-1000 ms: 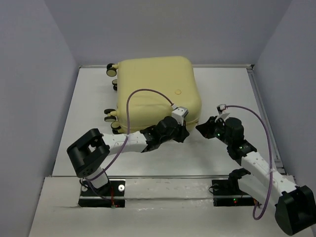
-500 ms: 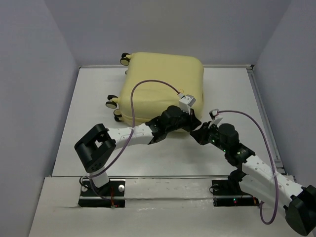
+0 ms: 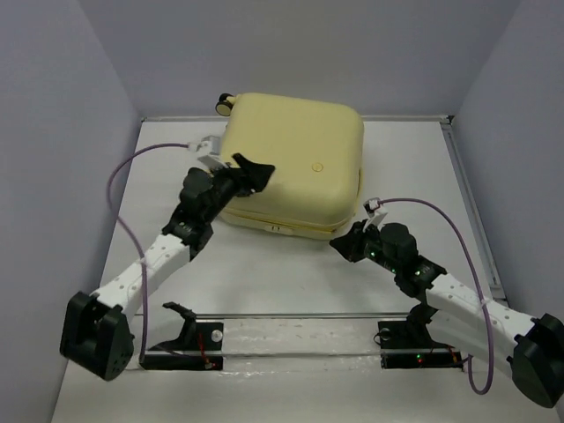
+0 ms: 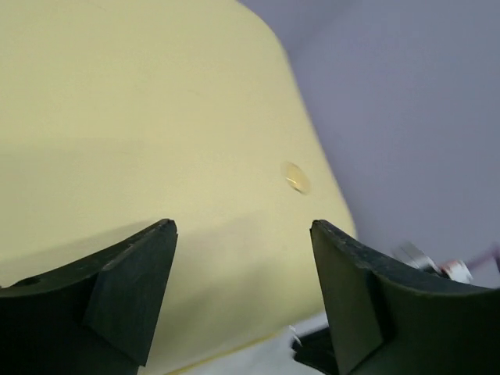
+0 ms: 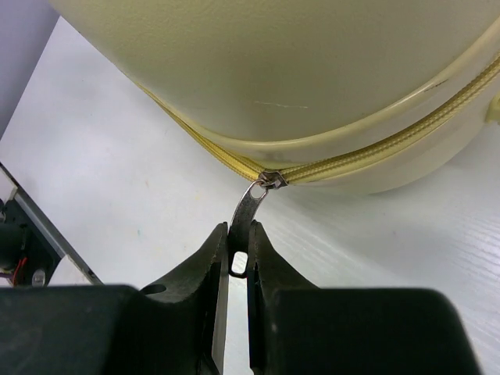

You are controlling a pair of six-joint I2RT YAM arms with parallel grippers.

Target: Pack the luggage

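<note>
Lilac-grey walls (image 3: 291,44) box in a white table (image 3: 264,273) on my overhead feed. On the left, the left arm (image 3: 150,264) reaches away from its base toward the far side, a purple cable (image 3: 123,172) looping off its wrist. The left gripper (image 3: 254,168) sits over the left part of the lid, and its wrist camera shows the left gripper (image 4: 242,226) with its two dark fingers (image 4: 129,289) spread wide and nothing between them. I cannot tell whether they touch the shell.

The luggage (image 3: 295,163) lies flat and closed at the far middle of the table. Its pale yellow lid faces up, with a small round badge (image 3: 316,165) on top and one caster wheel (image 3: 225,103) peeking out at the far left corner.

To the right, the right arm (image 3: 458,295) stretches in low, its right gripper (image 3: 342,246) just at the case's near right corner. On its wrist feed the right gripper (image 5: 238,234) is pinched tight on the metal zipper pull (image 5: 250,209), which hangs from the yellow zipper seam (image 5: 375,148) running around the shell.
</note>
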